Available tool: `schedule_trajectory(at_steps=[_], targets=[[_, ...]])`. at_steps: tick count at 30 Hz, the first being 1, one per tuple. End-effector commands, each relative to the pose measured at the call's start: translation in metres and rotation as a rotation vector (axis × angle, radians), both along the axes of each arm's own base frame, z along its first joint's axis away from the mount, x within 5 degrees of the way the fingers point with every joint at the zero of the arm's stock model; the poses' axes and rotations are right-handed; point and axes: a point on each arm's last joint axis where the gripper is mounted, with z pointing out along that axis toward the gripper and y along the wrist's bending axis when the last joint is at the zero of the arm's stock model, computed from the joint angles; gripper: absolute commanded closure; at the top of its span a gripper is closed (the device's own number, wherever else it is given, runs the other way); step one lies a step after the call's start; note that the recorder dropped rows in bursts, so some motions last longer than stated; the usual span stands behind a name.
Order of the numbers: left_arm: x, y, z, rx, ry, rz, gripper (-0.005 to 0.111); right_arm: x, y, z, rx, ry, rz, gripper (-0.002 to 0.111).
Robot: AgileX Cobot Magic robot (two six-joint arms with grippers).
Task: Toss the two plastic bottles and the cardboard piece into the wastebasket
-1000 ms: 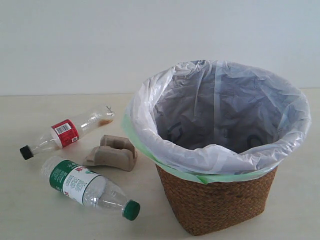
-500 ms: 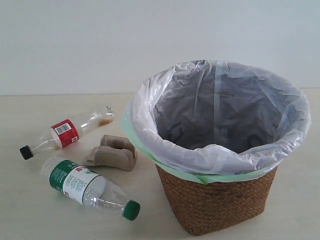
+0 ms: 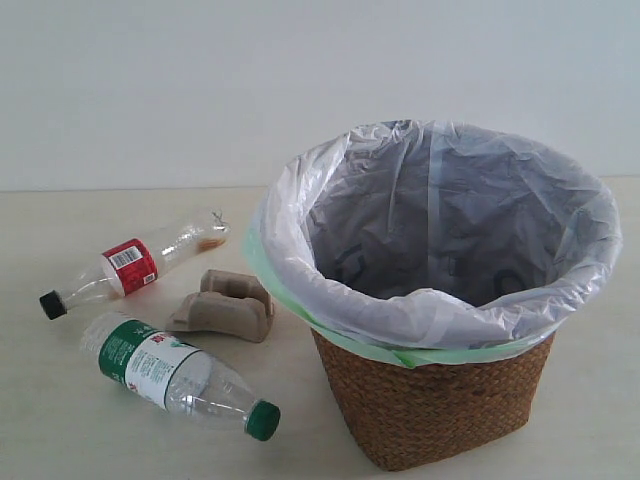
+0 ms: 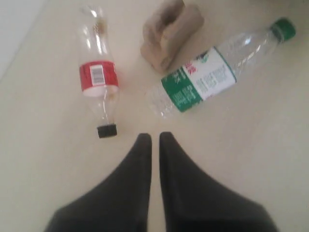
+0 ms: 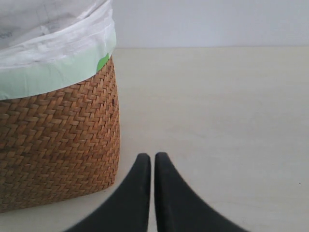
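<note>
Both tools are seen closed up and empty: the left gripper [image 4: 155, 137] is held above the litter with its jaws pressed together, and the right gripper [image 5: 152, 157] is parked just beside the wastebasket [image 3: 430, 410], jaws likewise drawn together. Nothing has been taken up yet.

All three pieces are found lying on the table [image 3: 60, 440] on the left arm's side of the wastebasket. The cardboard piece [image 3: 225, 305] is placed nearest its woven wall, and the red-label bottle [image 3: 130, 265] is laid farther out. The green-capped bottle [image 3: 165, 370] is laid with its cap turned toward the basket.

The bottles are judged empty, so very light. Their clear walls look smooth and thin, and slipping, rolling or buckling under a hard squeeze is to be expected. A hold across the labelled middle is favoured, where the body is straightest. The cardboard piece is judged light, fairly stiff and rough, so it can be pinched across its raised hump.

Bare table is left around each item, so a descent from above is not crowded, though the cardboard piece is flanked by both bottles. The basket's rim is set well above the litter and overhung by crinkled bag [image 3: 300, 260], so each load must be lifted clear before release over the wide mouth.
</note>
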Motion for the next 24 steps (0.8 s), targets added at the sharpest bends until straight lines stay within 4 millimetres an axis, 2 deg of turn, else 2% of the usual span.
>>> schedule_trajectory(at_steps=[1, 7, 12, 20, 22, 23, 24], targets=[[0.032, 0.003, -0.028, 0.073, 0.069, -0.036, 0.103, 0.0, -0.001, 0.001, -0.009, -0.011, -0.006, 0.108], [0.066, 0.001, -0.066, 0.043, 0.154, -0.032, 0.103, 0.0, -0.001, 0.001, -0.009, -0.011, -0.006, 0.108], [0.085, -0.005, -0.078, -0.066, 0.114, 0.034, 0.103, 0.0, -0.001, 0.001, -0.009, -0.011, -0.006, 0.108], [0.09, -0.005, -0.094, -0.068, 0.192, 0.027, 0.103, 0.0, -0.001, 0.001, -0.01, -0.01, -0.006, 0.108], [0.086, -0.005, -0.097, -0.024, 0.218, -0.057, 0.103, 0.0, -0.001, 0.001, -0.01, -0.01, -0.006, 0.108], [0.082, -0.004, -0.1, 0.046, 0.228, -0.186, 0.103, 0.0, -0.001, 0.001, -0.01, -0.01, -0.006, 0.108], [0.077, -0.001, -0.105, 0.176, 0.232, -0.446, 0.103, 0.0, -0.001, 0.001, -0.01, -0.01, -0.006, 0.108]])
